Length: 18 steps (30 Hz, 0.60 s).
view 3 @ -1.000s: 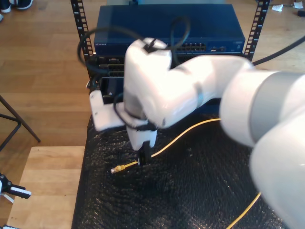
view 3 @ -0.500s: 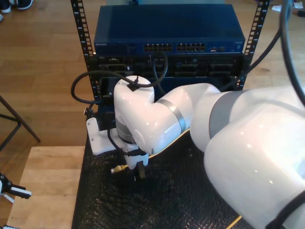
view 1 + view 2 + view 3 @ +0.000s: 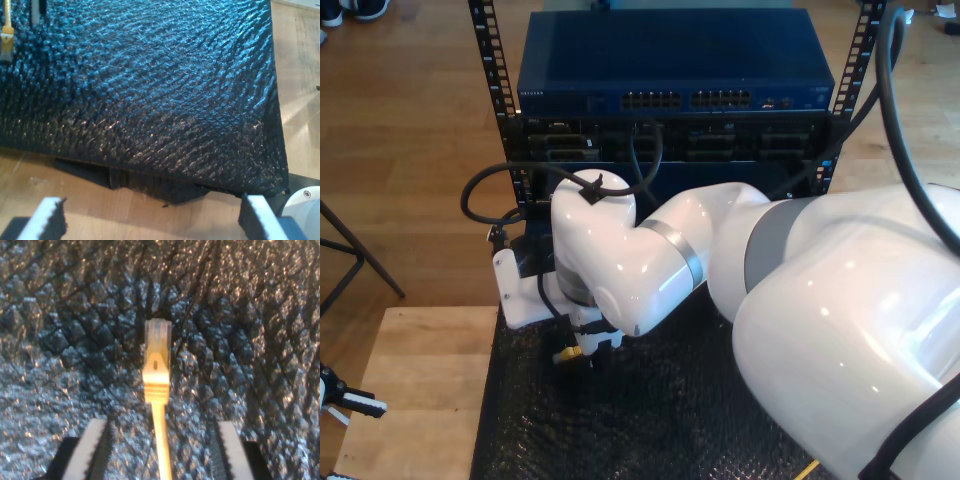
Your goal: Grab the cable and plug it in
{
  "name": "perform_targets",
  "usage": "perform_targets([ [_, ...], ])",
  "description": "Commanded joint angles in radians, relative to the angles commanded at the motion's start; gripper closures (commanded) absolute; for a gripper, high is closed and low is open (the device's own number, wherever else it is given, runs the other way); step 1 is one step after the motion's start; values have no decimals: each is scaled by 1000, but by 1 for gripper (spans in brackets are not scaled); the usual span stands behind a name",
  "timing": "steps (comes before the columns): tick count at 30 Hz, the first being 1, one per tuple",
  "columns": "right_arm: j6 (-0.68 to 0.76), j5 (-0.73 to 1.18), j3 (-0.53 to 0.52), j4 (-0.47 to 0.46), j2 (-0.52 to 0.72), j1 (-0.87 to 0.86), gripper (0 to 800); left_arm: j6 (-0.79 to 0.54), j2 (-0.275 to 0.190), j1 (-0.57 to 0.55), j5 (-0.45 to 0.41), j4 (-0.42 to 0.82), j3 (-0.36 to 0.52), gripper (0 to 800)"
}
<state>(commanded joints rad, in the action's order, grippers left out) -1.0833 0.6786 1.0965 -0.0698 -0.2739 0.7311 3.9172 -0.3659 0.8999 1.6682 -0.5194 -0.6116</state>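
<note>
Second wrist view: thin yellow-orange cable (image 3: pixel 161 440) with boxy clear plug (image 3: pixel 158 337), flat on bumpy black mat (image 3: pixel 260 340), between ribbed pads of second pincer (image 3: pixel 160 450), spread wide, not touching. Exterior view: plug end (image 3: pixel 567 353) near mat's left edge. First pincer (image 3: pixel 150 220) wide, above mat's edge over smooth wooden counter (image 3: pixel 300 75).

The cable's (image 3: pixel 161 440) yellow-orange jacket looks smooth and matt, its plug (image 3: pixel 158 336) clear glossy plastic. It lies on a black mat (image 3: pixel 150 90), bumpy and shiny like bubble wrap. The arm's (image 3: pixel 720 270) white shell is glossy; the floor (image 3: pixel 410 140) is smooth wood.
</note>
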Motion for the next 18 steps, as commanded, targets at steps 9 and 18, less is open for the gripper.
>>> perform_targets([
  [9,0,-2,2,2,0,2,382,2,0,0,0,0,0,0],
  [18,2,-2,-8,2,-2,8,431,0,0,0,0,0,0,0],
])
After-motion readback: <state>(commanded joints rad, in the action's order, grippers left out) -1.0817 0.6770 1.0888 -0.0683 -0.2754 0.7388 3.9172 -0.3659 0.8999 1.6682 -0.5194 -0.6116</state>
